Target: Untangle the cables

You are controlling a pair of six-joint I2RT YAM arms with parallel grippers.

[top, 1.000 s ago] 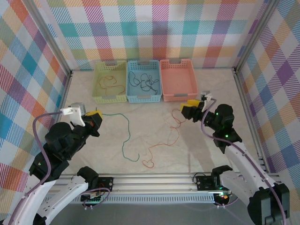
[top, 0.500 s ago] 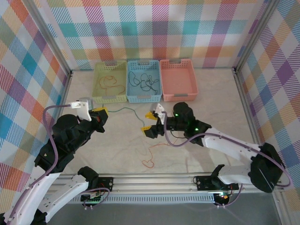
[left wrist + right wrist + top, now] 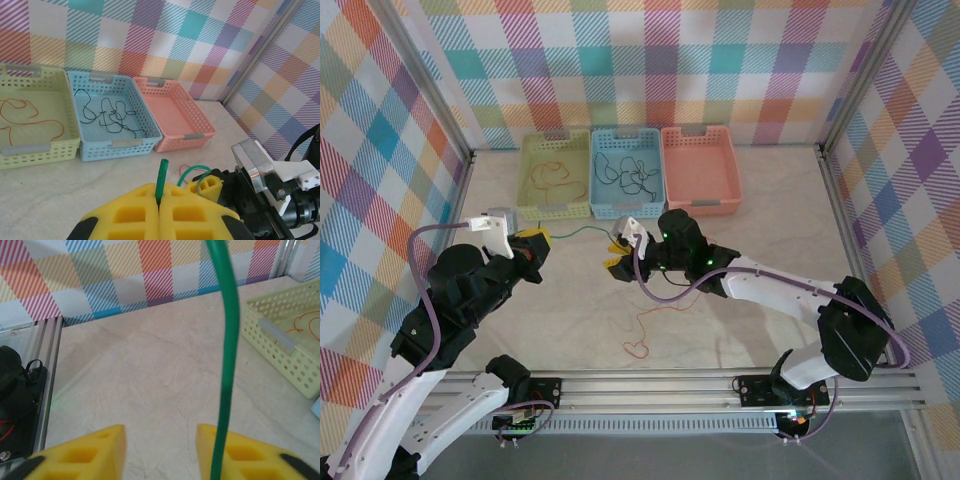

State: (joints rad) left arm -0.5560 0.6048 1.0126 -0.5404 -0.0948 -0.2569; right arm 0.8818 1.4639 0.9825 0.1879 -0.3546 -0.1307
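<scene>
Top external: right end effector (image 3: 618, 258) swung left to green cable (image 3: 575, 232), now raised off surface (image 3: 760, 200), strung from left end effector (image 3: 532, 243); orange cable (image 3: 660, 316) left lying nearer.
Left wrist: clamped on green cable's end.
Right wrist: parted, cable at gap's right edge.
Separation probably under way.

A green cable (image 3: 582, 232) stretches between left tool (image 3: 534, 243) and right tool (image 3: 618, 262).

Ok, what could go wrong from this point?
The green cable lies across one pad of the open right gripper, not in the gap, so closing may miss it. The left gripper pinches it near its tip; a pull might slip it free. The orange cable nearby could drag along.
</scene>
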